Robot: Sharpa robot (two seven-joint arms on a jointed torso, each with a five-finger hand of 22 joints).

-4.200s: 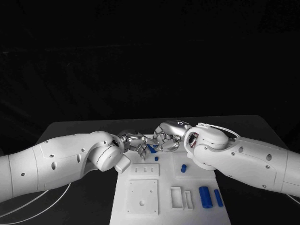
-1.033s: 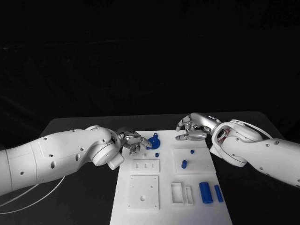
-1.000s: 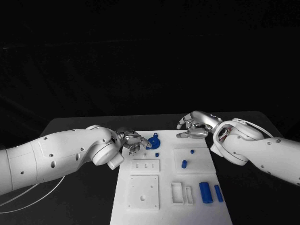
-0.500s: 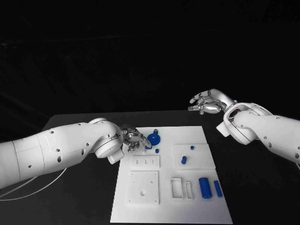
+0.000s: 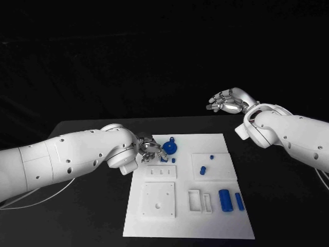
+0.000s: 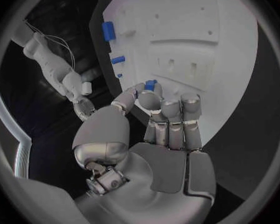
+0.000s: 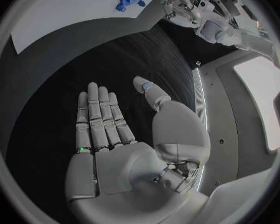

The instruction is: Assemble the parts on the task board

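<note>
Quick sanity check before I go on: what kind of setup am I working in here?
Most likely a lab test bench for dexterous assembly, not a factory line. A white task board with cut-out slots and small blue parts lies on a black table, and dark drapes close off the background behind it.

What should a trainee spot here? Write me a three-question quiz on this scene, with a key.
1. True or false: the right hand grips a long blue cylinder.
2. What does the left hand pinch between thumb and finger? A) a small blue part B) a white cable C) nothing
3. Fill in: the round blue part sits on the task board close to the ___ hand.

Key: 1 false, its fingers are spread and it holds nothing; 2 A; 3 left.
</note>
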